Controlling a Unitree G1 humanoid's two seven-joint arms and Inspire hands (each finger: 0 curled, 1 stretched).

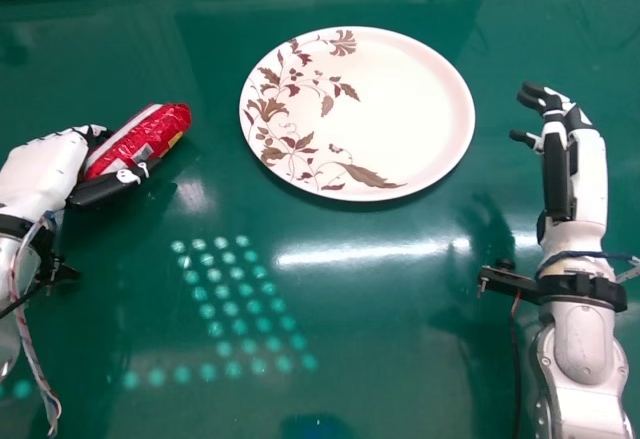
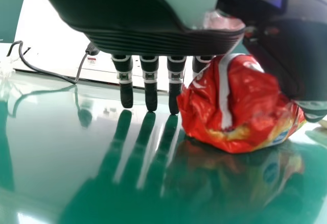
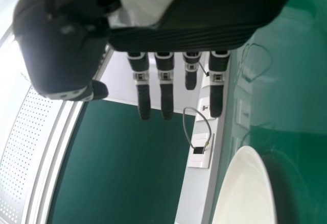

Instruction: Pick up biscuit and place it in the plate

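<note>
Green surface [image 1: 370,309] carries the biscuit [image 1: 140,141] at left, beside the left hand [image 1: 45,169], its fingers straight, unclenched. Probably light, slippery and brittle, it wants gentle mid-pack pressure. Right hand [image 1: 590,184]: fingers released.

At nine o'clock in your head view, the left hand [image 1: 45,159] hides the near end of the biscuit packet [image 1: 150,139]; the edge cuts off the left arm [image 1: 6,334]. Between four and five, you lose the right arm [image 1: 585,359]. Your right wrist view crops the plate [image 3: 248,193].
</note>
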